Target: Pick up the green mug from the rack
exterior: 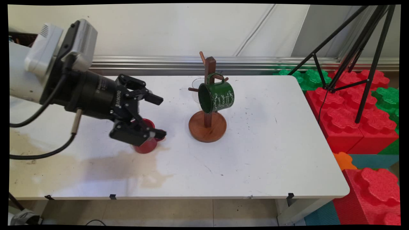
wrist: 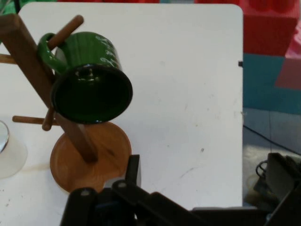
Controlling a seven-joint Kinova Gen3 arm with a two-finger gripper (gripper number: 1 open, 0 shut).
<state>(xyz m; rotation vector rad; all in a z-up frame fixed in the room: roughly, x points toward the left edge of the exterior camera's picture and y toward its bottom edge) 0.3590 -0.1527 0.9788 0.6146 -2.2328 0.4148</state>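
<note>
While held low over the bench (exterior: 255, 153), claw (exterior: 159, 116): fingers apart, clamped on nothing.
red cup (exterior: 143, 147): upright, just under lower finger, claw's 7 o'clock; contact unclear.
mug tree (exterior: 207, 127): claw's 3 o'clock, apart.
green mug (exterior: 217, 95): hung by handle on tree peg.

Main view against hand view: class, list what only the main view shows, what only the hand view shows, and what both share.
Only the main view shows the red cup under the open gripper, the brown stain on the table, the black tripod and the green foam blocks.

Only the hand view shows the inside of the green mug's mouth head-on and dark gear on the floor past the table's edge.

Both show the green mug hanging on the wooden mug tree, a clear cup behind it, the white table and red foam blocks.
</note>
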